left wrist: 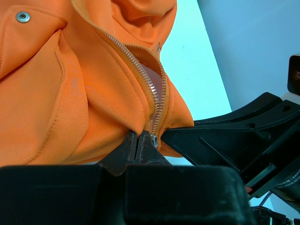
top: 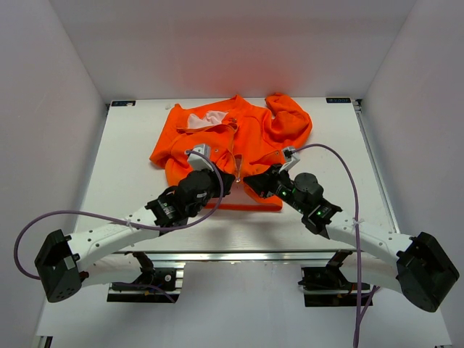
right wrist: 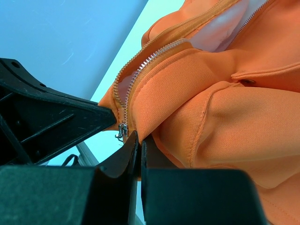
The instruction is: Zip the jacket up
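Now my 2 claws pinch the jacket (top: 239, 141), which lies on the counter (top: 130, 188): left claw (left wrist: 139, 143) and right claw (right wrist: 137, 145) are shut on the hem, flanking the open zipper (left wrist: 150, 84). I judge zipping not yet begun; next, hold the hem steady, grip the slider (right wrist: 123, 131) and pull upward.

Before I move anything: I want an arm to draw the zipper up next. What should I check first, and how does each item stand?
1. Left gripper shut on the jacket hem: ok.
2. Right gripper shut on the hem across the zipper: ok.
3. Slider at the bottom end: ok.
4. Slider gripped: not ok; it hangs free beside the right gripper.
5. Zipper teeth closed above it: not ok; the rows gape and the pink lining shows.
6. Both rows seated in the slider: cannot tell.
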`<state>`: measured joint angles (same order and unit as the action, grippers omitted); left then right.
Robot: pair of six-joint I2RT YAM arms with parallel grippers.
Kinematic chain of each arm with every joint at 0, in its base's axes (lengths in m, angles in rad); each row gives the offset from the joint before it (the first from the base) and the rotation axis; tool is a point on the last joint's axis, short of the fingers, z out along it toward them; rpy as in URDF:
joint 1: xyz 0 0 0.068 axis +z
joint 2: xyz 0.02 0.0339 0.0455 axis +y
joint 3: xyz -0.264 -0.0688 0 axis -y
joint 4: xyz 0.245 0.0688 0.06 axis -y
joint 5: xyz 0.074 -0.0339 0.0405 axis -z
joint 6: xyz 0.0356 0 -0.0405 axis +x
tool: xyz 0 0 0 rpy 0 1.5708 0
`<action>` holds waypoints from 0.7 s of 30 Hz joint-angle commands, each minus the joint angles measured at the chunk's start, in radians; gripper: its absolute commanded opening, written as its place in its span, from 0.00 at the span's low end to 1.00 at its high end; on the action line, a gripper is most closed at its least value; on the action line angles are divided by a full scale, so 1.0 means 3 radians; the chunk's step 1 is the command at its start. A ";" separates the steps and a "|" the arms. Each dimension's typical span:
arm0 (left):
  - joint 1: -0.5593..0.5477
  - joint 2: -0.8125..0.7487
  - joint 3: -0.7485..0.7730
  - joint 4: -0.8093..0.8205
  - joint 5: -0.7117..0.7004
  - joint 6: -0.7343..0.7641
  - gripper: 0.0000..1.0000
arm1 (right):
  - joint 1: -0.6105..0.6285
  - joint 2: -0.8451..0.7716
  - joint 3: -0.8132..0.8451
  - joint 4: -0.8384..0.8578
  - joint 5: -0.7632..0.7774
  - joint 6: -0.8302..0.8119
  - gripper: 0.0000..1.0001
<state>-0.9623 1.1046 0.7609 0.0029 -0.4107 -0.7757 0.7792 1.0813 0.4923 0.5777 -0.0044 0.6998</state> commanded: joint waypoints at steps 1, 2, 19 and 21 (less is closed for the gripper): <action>-0.0024 -0.0138 -0.0051 0.0057 0.0085 -0.0022 0.00 | 0.0000 -0.0092 0.0046 0.0273 0.0102 -0.0001 0.00; -0.0019 -0.0138 -0.0046 0.0062 0.0085 -0.0022 0.00 | 0.0000 -0.0091 0.0057 0.0268 0.0091 -0.0006 0.00; -0.0019 -0.0011 0.0026 0.0108 0.0126 -0.0001 0.00 | 0.0000 -0.0035 0.0097 0.0339 -0.0098 0.0014 0.00; -0.0019 0.0005 0.0031 0.0113 0.0131 -0.0001 0.00 | -0.0005 -0.0015 0.0098 0.0365 -0.0128 0.0030 0.00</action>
<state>-0.9627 1.1080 0.7586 0.0013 -0.4030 -0.7750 0.7788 1.0809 0.4923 0.5800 -0.0135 0.7002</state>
